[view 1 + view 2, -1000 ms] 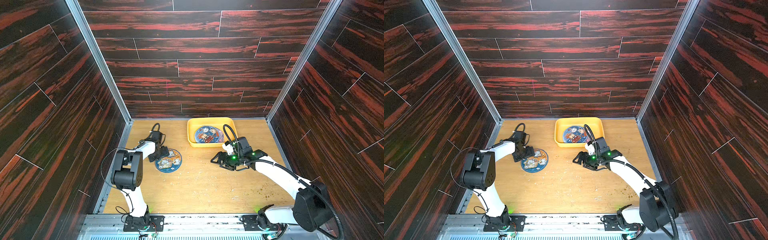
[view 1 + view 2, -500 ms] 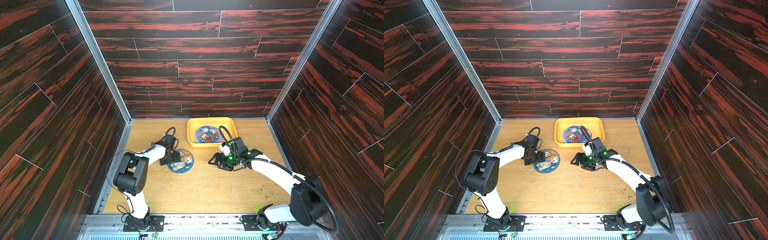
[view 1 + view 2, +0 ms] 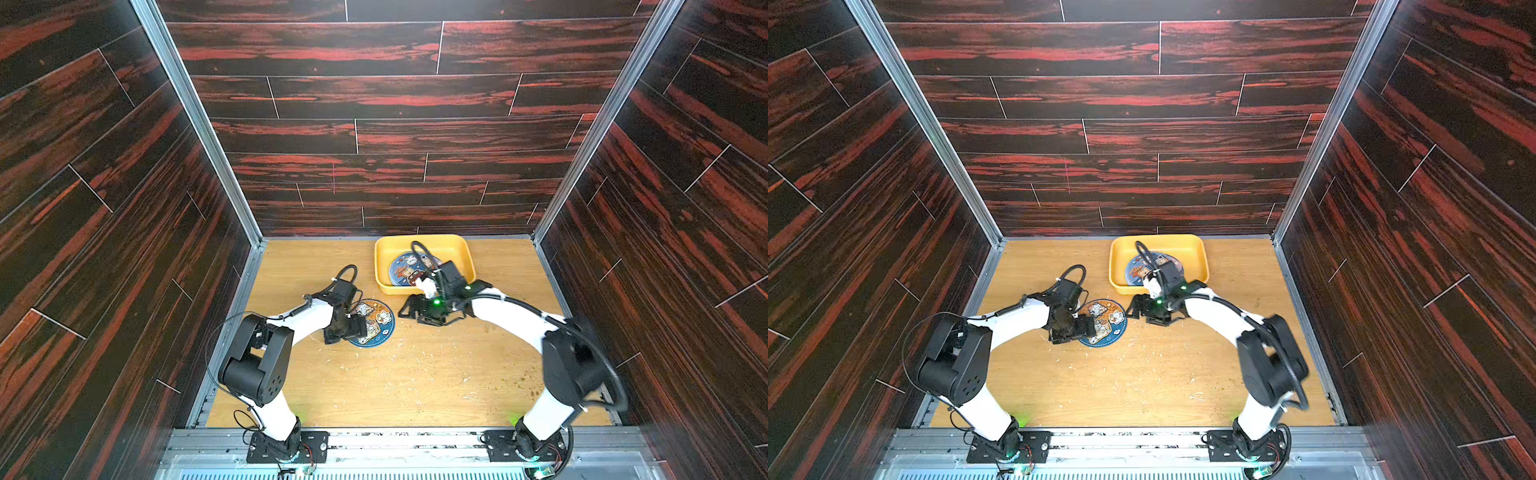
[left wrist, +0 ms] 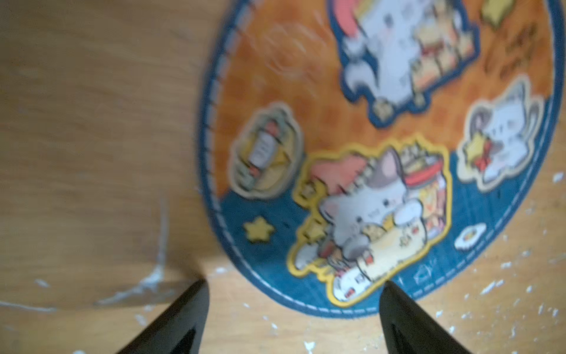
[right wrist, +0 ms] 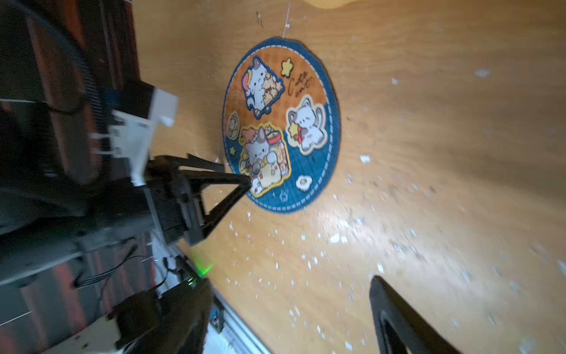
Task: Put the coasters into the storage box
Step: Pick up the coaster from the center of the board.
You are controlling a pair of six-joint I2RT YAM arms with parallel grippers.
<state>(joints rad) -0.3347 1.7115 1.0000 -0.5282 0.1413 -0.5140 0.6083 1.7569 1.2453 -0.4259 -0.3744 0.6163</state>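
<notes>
Left wrist view: my left gripper (image 4: 294,285) gapes empty at the coaster (image 4: 382,184), mid-worktop (image 3: 374,386). My right gripper (image 5: 288,280) hangs spread, empty. A second coaster (image 3: 404,269) lies in the box (image 3: 419,240), far edge.

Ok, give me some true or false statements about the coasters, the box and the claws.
1. A cartoon coaster lies inside the yellow storage box. True.
2. The right claw holds the coaster on the table. False: the right claw is open and empty; that coaster lies flat by the left claw.
3. The left claw is open. True.
4. The storage box stands beside the arm bases. False: it stands at the far end, by the back wall.
</notes>
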